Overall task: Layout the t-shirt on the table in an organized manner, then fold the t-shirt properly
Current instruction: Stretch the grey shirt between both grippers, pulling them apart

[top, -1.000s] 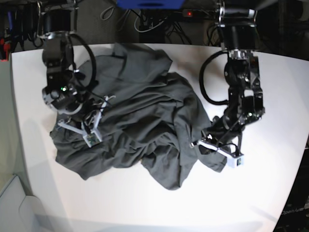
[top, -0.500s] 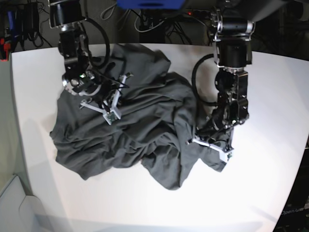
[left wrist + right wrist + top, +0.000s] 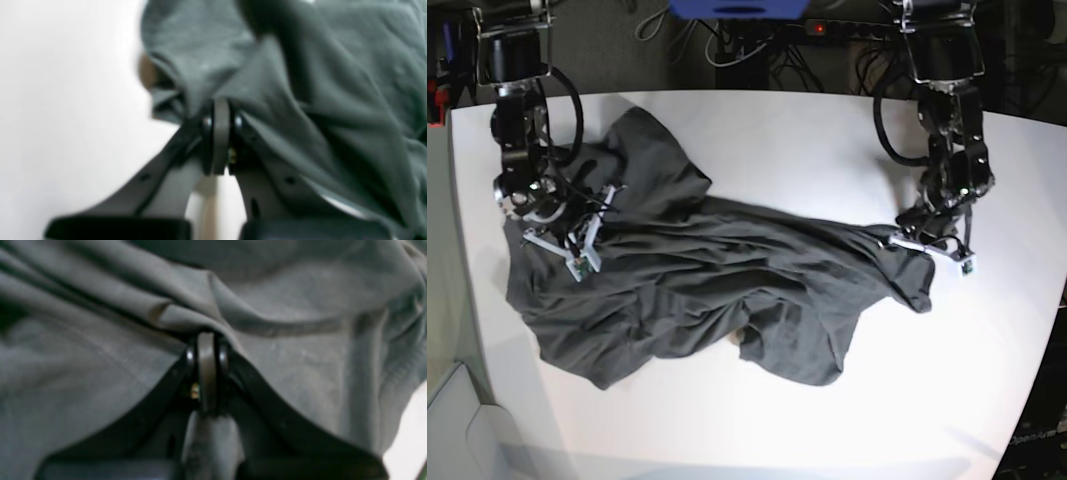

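I had both grippers pinching the t-shirt (image 3: 707, 280): left gripper (image 3: 218, 110) at one edge, right gripper (image 3: 206, 340) on a fold. Shirt lay crumpled across the table (image 3: 777, 130) between them.

Wrist views blurred, soft; base view bright, glare on table (image 3: 757, 420)

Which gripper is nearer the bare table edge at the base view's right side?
Left. The left gripper, shut on the t-shirt, sits by the table edge there; the right gripper, also shut on cloth, is across the shirt at the opposite side.
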Robot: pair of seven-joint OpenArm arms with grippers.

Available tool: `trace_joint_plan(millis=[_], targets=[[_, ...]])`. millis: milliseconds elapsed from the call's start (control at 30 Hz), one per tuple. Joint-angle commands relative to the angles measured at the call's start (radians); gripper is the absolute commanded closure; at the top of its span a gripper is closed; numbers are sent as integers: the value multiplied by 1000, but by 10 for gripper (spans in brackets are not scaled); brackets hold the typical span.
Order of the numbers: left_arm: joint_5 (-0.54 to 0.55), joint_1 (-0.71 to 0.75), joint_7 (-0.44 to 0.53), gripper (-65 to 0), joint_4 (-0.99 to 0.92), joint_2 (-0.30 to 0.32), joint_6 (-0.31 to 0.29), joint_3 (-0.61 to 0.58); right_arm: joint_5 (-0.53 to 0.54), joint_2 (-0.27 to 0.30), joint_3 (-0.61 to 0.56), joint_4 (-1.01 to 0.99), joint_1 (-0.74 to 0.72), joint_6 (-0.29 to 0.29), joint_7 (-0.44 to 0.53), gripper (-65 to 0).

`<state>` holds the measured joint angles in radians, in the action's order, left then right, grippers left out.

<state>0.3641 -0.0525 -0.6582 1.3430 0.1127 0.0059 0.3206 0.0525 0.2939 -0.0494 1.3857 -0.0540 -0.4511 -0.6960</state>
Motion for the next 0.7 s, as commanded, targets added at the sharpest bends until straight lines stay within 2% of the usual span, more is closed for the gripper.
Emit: trace_joint_plan(millis=[0, 400, 533, 667], targets=[[6, -8, 24, -3, 46, 11, -8, 13, -36, 17, 4, 8, 3, 12, -57, 0], [6, 101, 22, -3, 247, 6, -13, 91, -36, 46, 6, 80, 53, 12, -57, 0], [8, 90, 24, -3, 333, 2, -13, 70, -36, 41, 6, 199, 87, 12, -64, 0], [8, -16, 24, -3, 332, 2, -8, -22, -35, 28, 6, 289, 119, 12, -64, 0]])
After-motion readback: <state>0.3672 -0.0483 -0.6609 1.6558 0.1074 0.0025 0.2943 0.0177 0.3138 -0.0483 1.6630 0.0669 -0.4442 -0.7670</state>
